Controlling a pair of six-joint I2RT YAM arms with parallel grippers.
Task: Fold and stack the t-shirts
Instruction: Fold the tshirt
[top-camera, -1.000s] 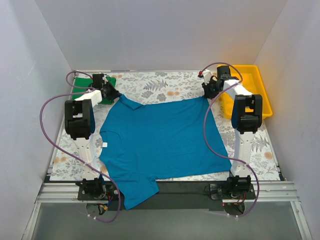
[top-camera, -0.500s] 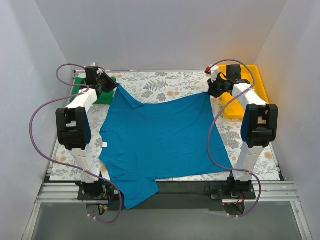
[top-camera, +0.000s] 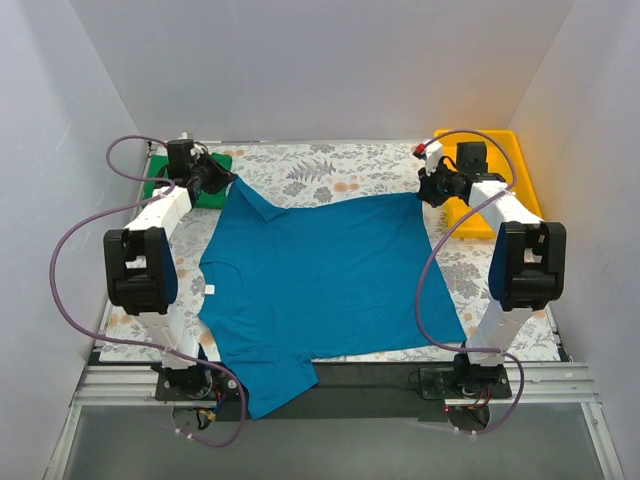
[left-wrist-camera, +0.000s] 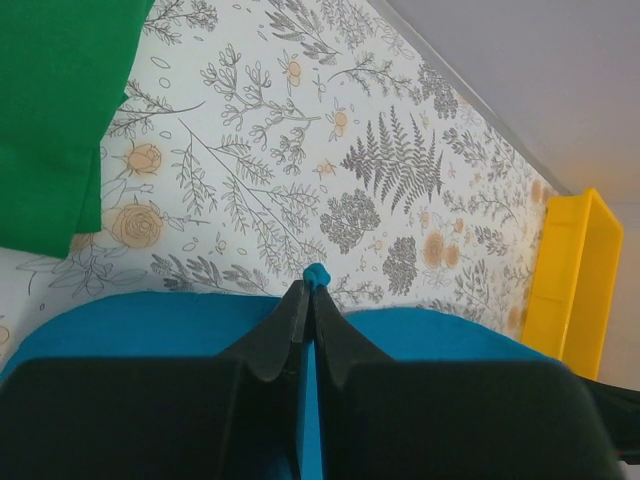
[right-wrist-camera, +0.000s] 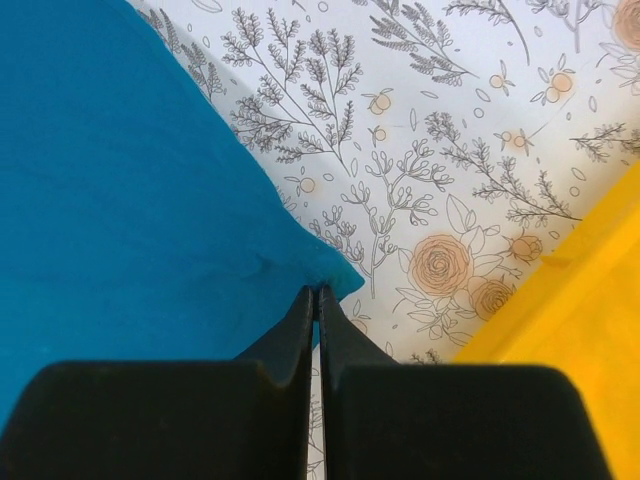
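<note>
Overhead, both arms stretch away from their bases toward the far side of the table (top-camera: 320, 160), elbows raised and wrists angled inward. The left fingers (left-wrist-camera: 297, 305) are pressed together on a small nub of the teal-blue t-shirt (top-camera: 320, 280), pinching its far-left corner. The right fingers (right-wrist-camera: 303, 310) are likewise clamped on the pointed far-right corner. The shirt, smooth soft cotton with no print, lies spread mostly flat on the table's floral-patterned cover. Its far edge runs between the two grips, and one part drapes over the near edge. A bright green t-shirt (left-wrist-camera: 55, 100), folded into a compact block, lies at the far-left corner just beside the left wrist. A glossy yellow plastic tray (left-wrist-camera: 570, 270), rectangular with raised walls, sits at the far right beside the right arm.
</note>
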